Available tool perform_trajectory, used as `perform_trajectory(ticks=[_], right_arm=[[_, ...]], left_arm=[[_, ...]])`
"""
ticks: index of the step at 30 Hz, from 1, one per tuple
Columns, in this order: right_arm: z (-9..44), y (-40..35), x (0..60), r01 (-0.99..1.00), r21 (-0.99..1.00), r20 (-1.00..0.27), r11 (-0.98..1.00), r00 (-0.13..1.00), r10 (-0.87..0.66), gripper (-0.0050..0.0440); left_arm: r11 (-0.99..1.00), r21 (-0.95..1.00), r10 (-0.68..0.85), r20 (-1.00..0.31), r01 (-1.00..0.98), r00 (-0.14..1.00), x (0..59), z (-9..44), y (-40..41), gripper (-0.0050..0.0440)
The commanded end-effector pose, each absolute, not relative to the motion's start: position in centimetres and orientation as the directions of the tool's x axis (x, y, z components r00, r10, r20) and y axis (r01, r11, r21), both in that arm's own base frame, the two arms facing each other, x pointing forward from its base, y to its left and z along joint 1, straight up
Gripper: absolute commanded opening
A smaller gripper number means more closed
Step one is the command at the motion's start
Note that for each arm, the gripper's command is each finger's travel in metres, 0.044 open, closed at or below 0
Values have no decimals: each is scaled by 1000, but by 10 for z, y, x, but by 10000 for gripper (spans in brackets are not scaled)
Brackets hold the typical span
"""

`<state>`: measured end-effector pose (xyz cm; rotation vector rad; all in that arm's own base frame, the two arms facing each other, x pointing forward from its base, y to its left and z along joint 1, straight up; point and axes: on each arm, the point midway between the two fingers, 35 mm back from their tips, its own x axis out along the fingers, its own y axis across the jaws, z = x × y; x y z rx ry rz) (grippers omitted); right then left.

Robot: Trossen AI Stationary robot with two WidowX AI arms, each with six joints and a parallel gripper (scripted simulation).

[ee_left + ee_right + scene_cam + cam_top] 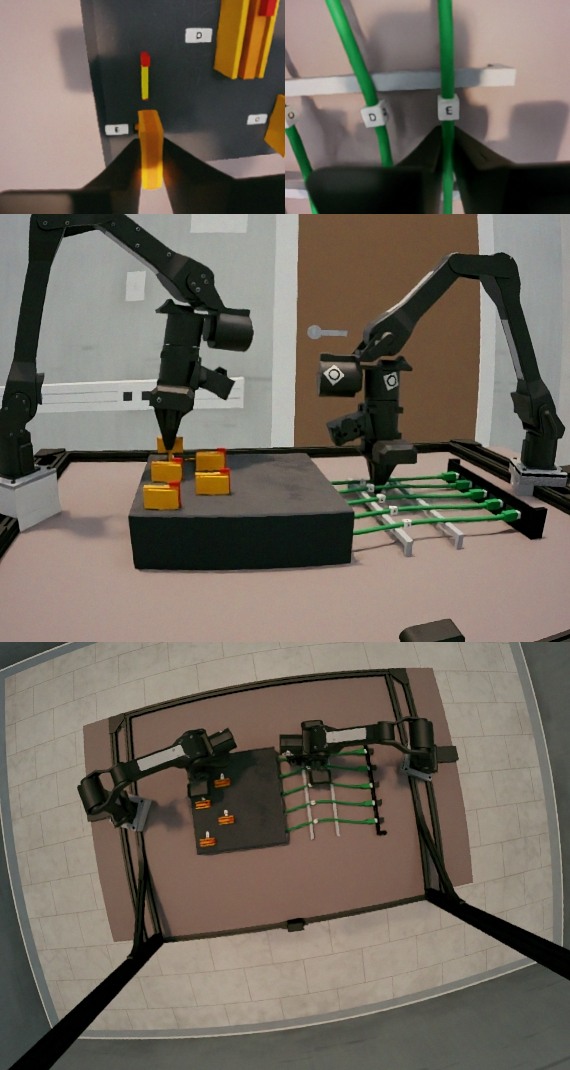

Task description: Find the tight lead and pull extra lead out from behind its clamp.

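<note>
My left gripper (pixel 170 447) (pixel 149 144) is shut on the orange handle E (pixel 150 139), raised above the dark box (pixel 240 539) (pixel 250 807). A thin stem shows below it in the exterior view. The label E (pixel 117 129) lies beside it. A thin yellow strip with a red end (pixel 144 78) stands apart from the handle. My right gripper (pixel 381 483) (pixel 446 132) is shut on green lead E (pixel 447 48), just beside its white E tag (pixel 449 108). Lead D (pixel 352 53) runs alongside, outside the fingers. Fingertip details in the top view are hidden by the arms.
Several other orange handles stand on the box, including one (pixel 207 842) (pixel 162 497) at the front and handle D (pixel 231 43). Green leads cross two pale bars (pixel 400 534) (pixel 452 534) to the black rail (pixel 532 524). Lead D is close to my right fingers.
</note>
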<state>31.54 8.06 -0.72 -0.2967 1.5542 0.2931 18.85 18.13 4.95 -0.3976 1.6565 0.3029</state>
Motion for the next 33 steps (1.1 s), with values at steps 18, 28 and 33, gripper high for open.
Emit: perform_trajectory(ticks=[18,28,33], right_arm=[[23,82,320,-367,-4,-1000,930,19,3,-50],[42,81,317,-367,-3,-1000,930,6,0,-50],[42,81,317,-367,-3,-1000,930,6,0,-50]], left_arm=[[904,-23,-63,-995,-427,-79,191,66,184,-50],[904,-23,-65,-994,-426,-85,191,66,184,-50],[904,-23,-65,-994,-426,-85,191,66,184,-50]])
